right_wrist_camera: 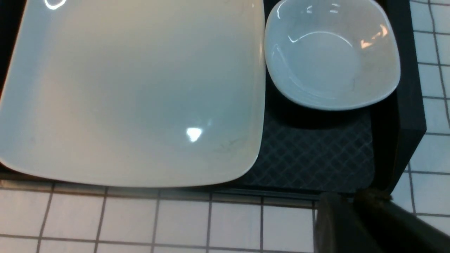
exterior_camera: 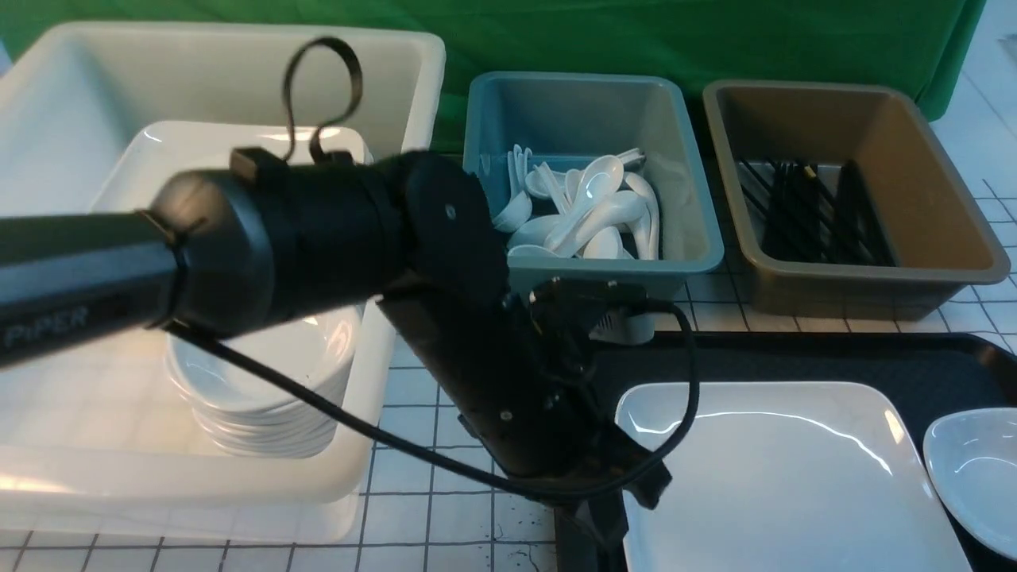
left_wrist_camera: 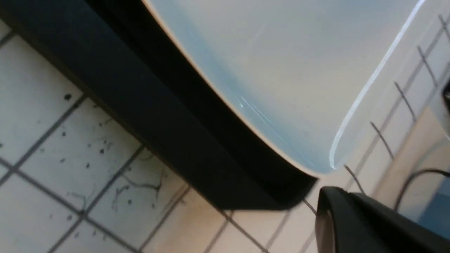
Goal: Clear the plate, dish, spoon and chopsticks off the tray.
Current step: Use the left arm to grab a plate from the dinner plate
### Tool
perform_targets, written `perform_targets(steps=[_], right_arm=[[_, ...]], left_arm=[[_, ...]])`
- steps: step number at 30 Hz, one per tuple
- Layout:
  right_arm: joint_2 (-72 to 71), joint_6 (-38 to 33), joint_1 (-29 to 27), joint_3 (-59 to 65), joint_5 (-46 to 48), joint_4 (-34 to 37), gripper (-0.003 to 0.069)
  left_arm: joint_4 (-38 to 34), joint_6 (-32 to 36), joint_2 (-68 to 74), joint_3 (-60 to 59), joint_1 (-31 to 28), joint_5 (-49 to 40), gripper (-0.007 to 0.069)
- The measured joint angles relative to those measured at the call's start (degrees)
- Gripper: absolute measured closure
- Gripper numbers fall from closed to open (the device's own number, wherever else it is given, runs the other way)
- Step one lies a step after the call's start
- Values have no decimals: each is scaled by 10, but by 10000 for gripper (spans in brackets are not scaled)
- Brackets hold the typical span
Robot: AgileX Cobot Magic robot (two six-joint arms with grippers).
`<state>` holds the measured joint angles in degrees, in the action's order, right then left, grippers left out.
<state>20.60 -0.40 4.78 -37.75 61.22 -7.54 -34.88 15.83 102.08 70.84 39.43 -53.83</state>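
- The left arm reaches across the front view, and its tool (exterior_camera: 612, 508) hangs low at the left rim of the tray (exterior_camera: 874, 361), beside the plate's left edge.
- From the left wrist I see only one dark finger (left_wrist_camera: 355, 225), close to a rounded corner of the plate and the tray's corner. This tool is closed.
- The plate (exterior_camera: 783, 477) lies flat on the tray, filling most of its left and middle.
- The dish (exterior_camera: 973, 473) sits upright on the tray, right of the plate. From the right wrist its rim seems to touch the plate's edge, though the gap is too tight to call.
- The right tool (right_wrist_camera: 355, 228) shows only as dark finger tips over the counter (exterior_camera: 429, 508), just off the tray's near right corner. I can't tell its state.
- Beyond the tray, a blue tub (exterior_camera: 691, 238) holds white spoons (exterior_camera: 588, 214), and a brown tub (exterior_camera: 937, 199) to its right holds black chopsticks (exterior_camera: 802, 214).
- On the left, a white tub (exterior_camera: 238, 485) holds a stack of small dishes (exterior_camera: 262, 397), with a large white plate (exterior_camera: 159, 159) behind them.
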Motion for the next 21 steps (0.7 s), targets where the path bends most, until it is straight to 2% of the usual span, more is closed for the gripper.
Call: perform_targets(steps=[5,6,7,8,9,10,15,18,21], right_arm=[[0,0,0,0,-2,0,521],[0,0,0,0,-2,0,517],[0,0,0,0,-2,0,517],[0,0,0,0,-2,0,515],[0,0,0,0,-2,0,515],[0,0,0,0,-2,0,514],[0,0,0,1,19,0,512],[0,0,0,13,26,0,512],[0,4,0,27,29,0,512]], left_arm=[[-1,-43,11,-6,22,75,517],[-2,-53,13,-6,29,99,461],[-2,-53,13,-6,30,102,461],[-2,-58,19,-7,36,125,389],[-2,-58,20,-7,37,128,389],[-2,-58,27,-8,39,141,330],[2,-60,56,-8,41,152,184],[-1,-60,76,-8,42,154,119],[-10,-61,85,-8,43,163,98]])
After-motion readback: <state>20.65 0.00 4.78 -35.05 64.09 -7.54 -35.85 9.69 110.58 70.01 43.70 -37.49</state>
